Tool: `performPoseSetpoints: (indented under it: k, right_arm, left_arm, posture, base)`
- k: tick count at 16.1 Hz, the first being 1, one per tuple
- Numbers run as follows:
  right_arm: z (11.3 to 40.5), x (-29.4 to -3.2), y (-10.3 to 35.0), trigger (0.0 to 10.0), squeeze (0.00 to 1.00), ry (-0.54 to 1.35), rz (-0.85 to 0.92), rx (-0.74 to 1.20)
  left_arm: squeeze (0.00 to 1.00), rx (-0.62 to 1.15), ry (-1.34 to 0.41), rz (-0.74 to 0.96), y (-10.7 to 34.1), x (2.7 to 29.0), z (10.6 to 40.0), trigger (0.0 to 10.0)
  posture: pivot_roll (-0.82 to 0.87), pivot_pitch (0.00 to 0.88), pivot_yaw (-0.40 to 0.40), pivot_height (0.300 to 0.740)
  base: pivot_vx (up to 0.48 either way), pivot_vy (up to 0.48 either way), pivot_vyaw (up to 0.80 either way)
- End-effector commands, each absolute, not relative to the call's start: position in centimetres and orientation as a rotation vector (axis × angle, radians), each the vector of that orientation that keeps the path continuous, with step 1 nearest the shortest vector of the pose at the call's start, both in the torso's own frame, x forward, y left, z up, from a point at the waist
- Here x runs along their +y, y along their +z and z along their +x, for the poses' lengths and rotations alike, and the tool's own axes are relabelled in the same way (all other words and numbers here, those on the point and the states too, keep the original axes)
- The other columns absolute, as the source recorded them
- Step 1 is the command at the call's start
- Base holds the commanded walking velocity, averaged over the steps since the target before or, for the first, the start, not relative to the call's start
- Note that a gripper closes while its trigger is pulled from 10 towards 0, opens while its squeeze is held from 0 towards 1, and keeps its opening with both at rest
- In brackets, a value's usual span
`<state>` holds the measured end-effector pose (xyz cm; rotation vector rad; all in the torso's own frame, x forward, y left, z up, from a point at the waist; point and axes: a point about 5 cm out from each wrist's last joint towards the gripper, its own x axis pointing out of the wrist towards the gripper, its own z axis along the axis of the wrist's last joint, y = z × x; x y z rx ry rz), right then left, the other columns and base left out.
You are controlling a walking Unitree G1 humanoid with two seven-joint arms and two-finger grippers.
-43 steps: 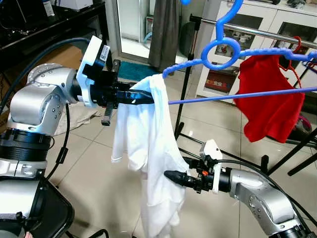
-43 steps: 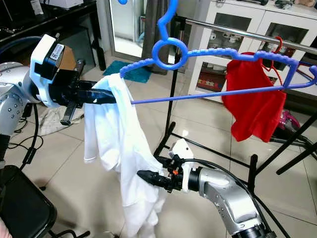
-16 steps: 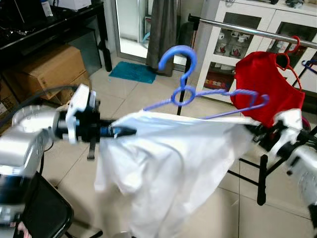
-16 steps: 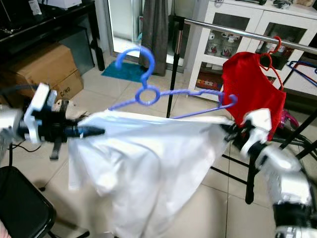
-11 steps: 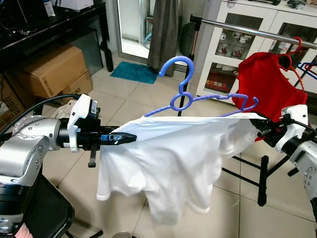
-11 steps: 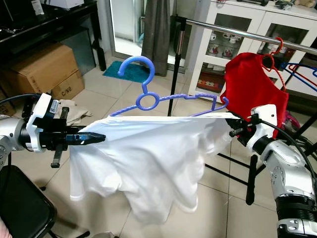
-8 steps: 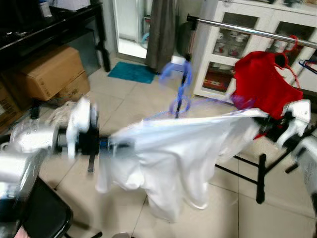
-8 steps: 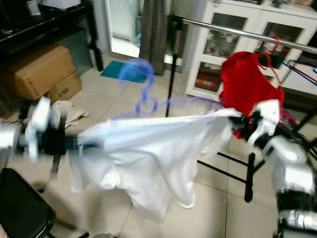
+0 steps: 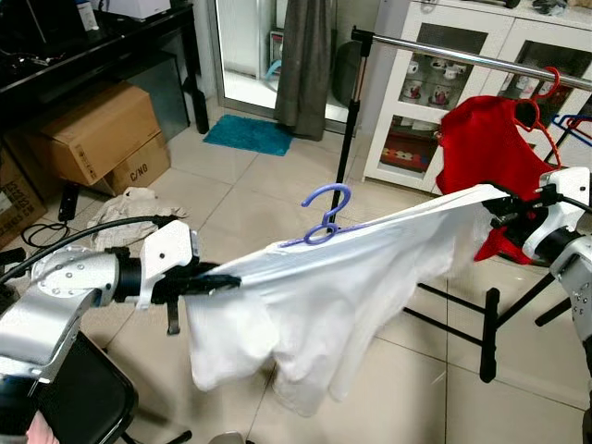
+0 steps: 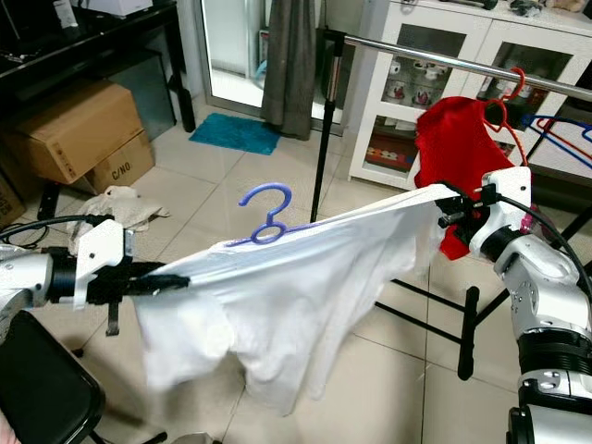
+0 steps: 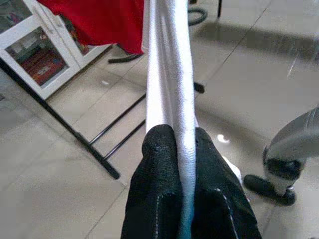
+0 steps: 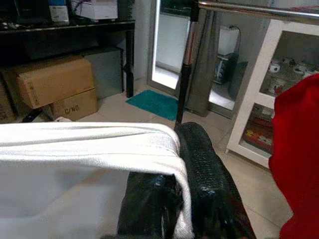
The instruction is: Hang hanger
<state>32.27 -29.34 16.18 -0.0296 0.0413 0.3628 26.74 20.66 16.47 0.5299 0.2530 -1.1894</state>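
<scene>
A: What is stretched between the two arms?

B: A white T-shirt (image 9: 333,277) of soft knit cloth, pulled taut along its top edge and sagging in loose folds below. The left gripper (image 9: 225,280) has its black fingers (image 11: 154,189) pinched on one end, the ribbed hem running between them. The right gripper (image 10: 450,211) clamps the other end, the cloth folded over one textured finger (image 12: 199,164).

A: And the hanger?

B: A blue plastic hanger (image 10: 268,215) sits inside the shirt. Its curved hook and round neck ring stand up out of the top edge, about midway between the grippers, and a short length of its arm shows beside the ring. It hangs on nothing; the hook is in open air, well below the rail.

A: Which rail?

B: A shiny metal clothes rail (image 9: 462,57) on a dark upright post (image 10: 324,129), with black feet on the floor. A red garment (image 9: 486,153) hangs from it on a red wire hanger (image 10: 513,88), just behind the right gripper.

A: The room?

B: Pale glossy floor tiles (image 9: 250,199). A white cabinet (image 10: 444,55) with glass doors behind the rail, a grey curtain (image 9: 310,65), a teal mat (image 9: 250,134), and cardboard boxes (image 9: 97,134) by a black table (image 10: 83,37). A crumpled cloth (image 9: 129,203) lies near the boxes.
</scene>
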Motion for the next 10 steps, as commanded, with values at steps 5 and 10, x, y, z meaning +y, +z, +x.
performPoseSetpoints:
  k: [5,10]
  right_arm:
    - [29.7,-27.8,15.6,1.2,0.00,0.543,-0.204,0.097]
    - [27.8,-25.0,13.4,10.0,0.00,0.570,-0.247,0.132]
  left_arm:
    - [0.00,0.144,-1.034,0.525,18.7,21.6,29.7,0.0]
    - [0.00,0.084,-1.055,0.477,19.7,20.8,31.1,0.0]
  posture:
    - [0.09,0.000,-0.030,0.740]
    - [0.08,0.000,-0.011,0.740]
  base:
    - [0.000,0.000,0.00]
    - [0.000,0.000,0.00]
